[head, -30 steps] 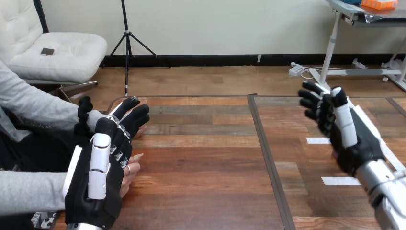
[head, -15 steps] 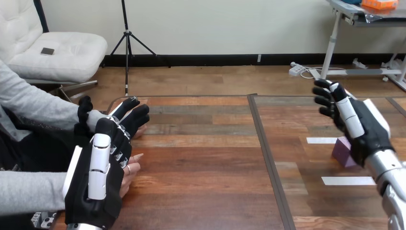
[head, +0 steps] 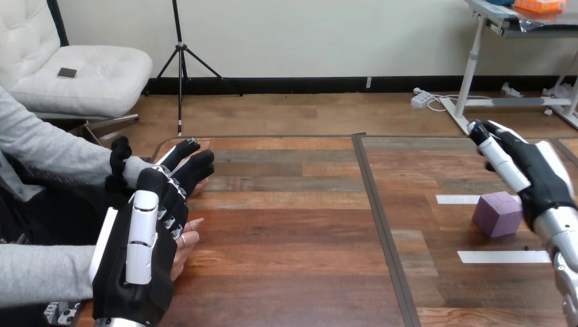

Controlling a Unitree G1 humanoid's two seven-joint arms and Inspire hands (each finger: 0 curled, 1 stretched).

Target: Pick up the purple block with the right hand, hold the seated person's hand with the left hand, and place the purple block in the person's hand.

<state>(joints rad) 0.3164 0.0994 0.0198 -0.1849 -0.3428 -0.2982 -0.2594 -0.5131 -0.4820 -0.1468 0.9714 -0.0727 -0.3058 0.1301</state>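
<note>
The purple block [head: 499, 213] rests on the table at the right, with nothing touching it. Just right of it and above, my right hand [head: 535, 178] hangs open and holds nothing. At the left, my left hand [head: 136, 262] reaches over the person's hand [head: 202, 184]. Its fingers [head: 194, 165] spread open across that hand, and its thumb [head: 120, 155] sits by the grey sleeve. Most of that hand is hidden beneath my fingers. The person's other hand [head: 188, 242] lies on the table beside my left palm.
Two white tape strips [head: 458, 199] [head: 503, 257] lie on the table, one behind the block and one in front of it. A dark seam [head: 382, 225] runs down the tabletop between the two sides.
My right hand has drawn back to the right, uncovering the purple block that it hid a second ago. The left hand and the person's hands have stayed put.
</note>
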